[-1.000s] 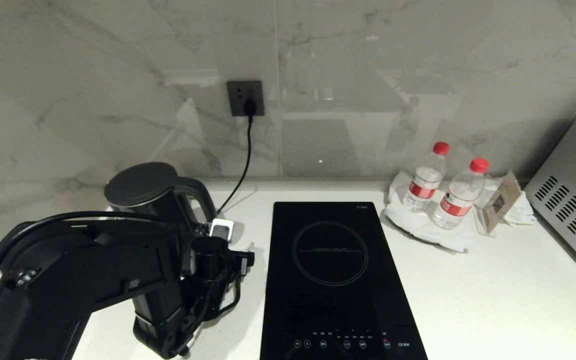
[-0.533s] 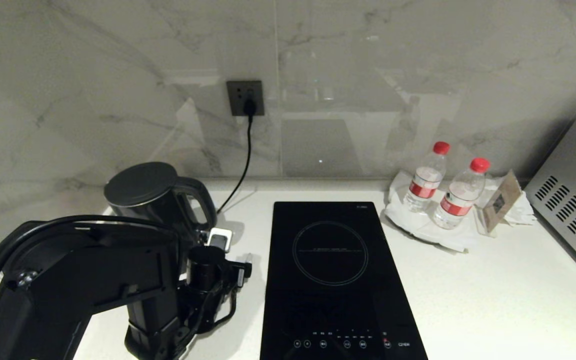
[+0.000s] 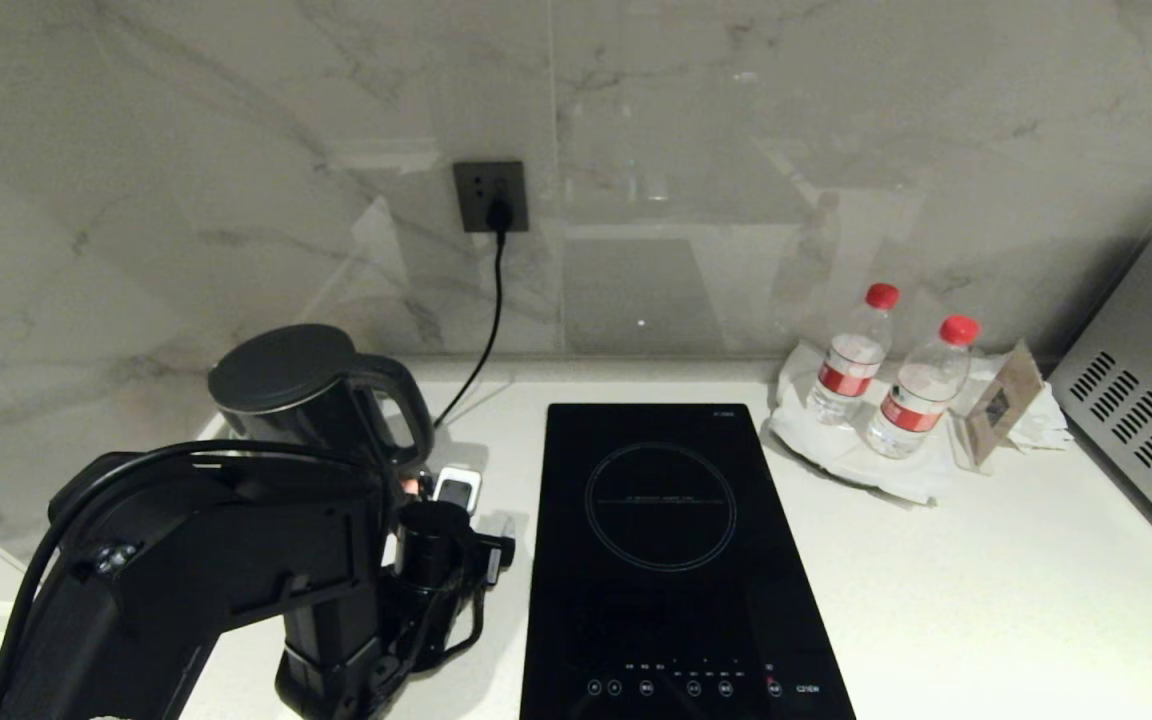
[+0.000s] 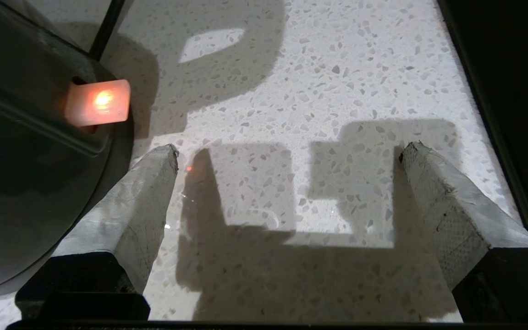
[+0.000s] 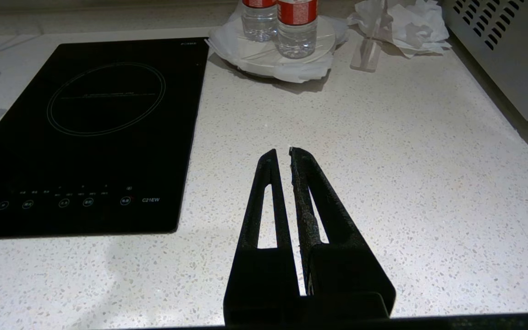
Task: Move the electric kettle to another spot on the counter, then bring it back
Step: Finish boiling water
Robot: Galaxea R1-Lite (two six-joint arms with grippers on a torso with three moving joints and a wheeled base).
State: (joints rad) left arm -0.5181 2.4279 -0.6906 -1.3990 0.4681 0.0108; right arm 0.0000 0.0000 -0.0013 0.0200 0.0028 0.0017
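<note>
The kettle (image 3: 311, 400) stands at the back left of the white speckled table (image 3: 986, 590), against a marble wall. The left hand (image 4: 287, 156), released wide, hovers just beside it. The right hand (image 5: 281, 158) is clenched, empty, above the table near the hob (image 3: 671, 560).

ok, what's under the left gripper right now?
Under the open left gripper: bare speckled counter and the fingers' shadows. The electric kettle sits beside one finger, its switch glowing orange. Nothing between the fingers.
</note>
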